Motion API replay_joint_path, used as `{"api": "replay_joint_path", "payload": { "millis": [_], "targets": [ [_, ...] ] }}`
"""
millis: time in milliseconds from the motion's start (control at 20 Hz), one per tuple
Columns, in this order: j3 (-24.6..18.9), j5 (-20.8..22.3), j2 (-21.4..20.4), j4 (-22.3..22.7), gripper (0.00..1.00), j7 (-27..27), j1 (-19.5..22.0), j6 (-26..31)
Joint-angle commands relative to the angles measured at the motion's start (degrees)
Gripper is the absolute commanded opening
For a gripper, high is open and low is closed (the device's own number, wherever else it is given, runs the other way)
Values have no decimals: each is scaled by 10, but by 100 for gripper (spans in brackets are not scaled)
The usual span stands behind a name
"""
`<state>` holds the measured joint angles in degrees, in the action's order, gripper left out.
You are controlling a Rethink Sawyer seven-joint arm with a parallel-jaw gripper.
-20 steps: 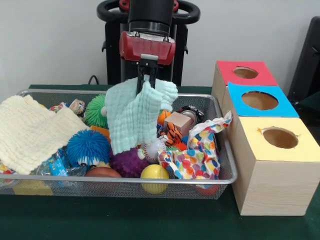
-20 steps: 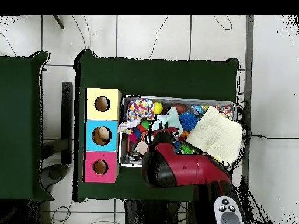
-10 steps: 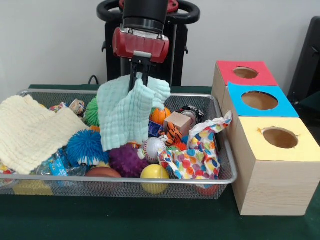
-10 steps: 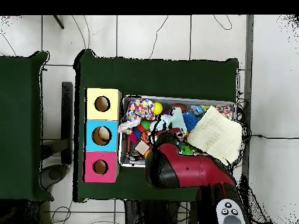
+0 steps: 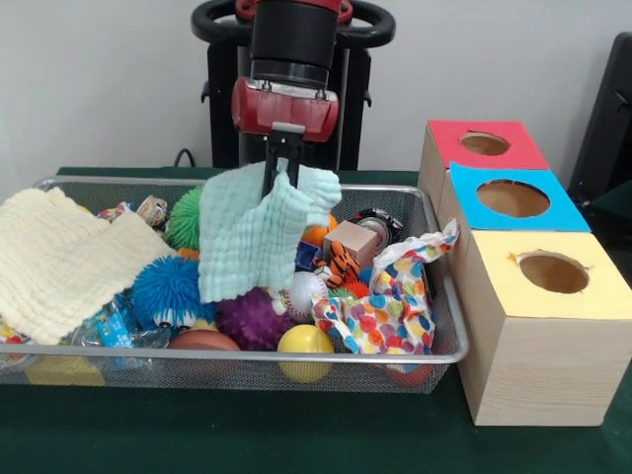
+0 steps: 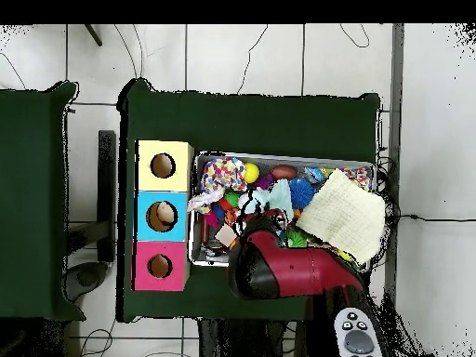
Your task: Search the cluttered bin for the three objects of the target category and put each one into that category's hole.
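My gripper [image 5: 281,176] is shut on a mint-green cloth [image 5: 259,235], which hangs above the middle of the wire-mesh bin [image 5: 237,360]. In the overhead view the cloth [image 6: 278,196] shows just beyond the arm's red end [image 6: 267,263]. A cream cloth [image 5: 59,259] drapes over the bin's left end, and a polka-dot cloth [image 5: 390,301] lies at its right end. To the right of the bin stands a wooden box with a red hole [image 5: 484,143], a blue hole [image 5: 513,198] and a yellow hole [image 5: 553,272].
The bin holds a blue spiky ball [image 5: 173,292], a purple spiky ball [image 5: 252,320], a green spiky ball [image 5: 188,219], a yellow ball [image 5: 305,343], a toy tiger [image 5: 343,265], a wooden block [image 5: 352,240] and a baseball [image 5: 299,293].
The gripper has carried the mint-green cloth sideways above the bin, first left and up, then slightly back right and down. The toys below have stayed put.
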<state>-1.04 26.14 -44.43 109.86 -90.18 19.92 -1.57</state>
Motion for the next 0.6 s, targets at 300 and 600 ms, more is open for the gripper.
{"api": "replay_joint_path", "payload": {
  "millis": [300, 600],
  "targets": [
    [45, -3, 103, -71, 0, -63, -36, 42],
    [86, 9, 96, -80, 0, -51, -55, 42]
  ]
}}
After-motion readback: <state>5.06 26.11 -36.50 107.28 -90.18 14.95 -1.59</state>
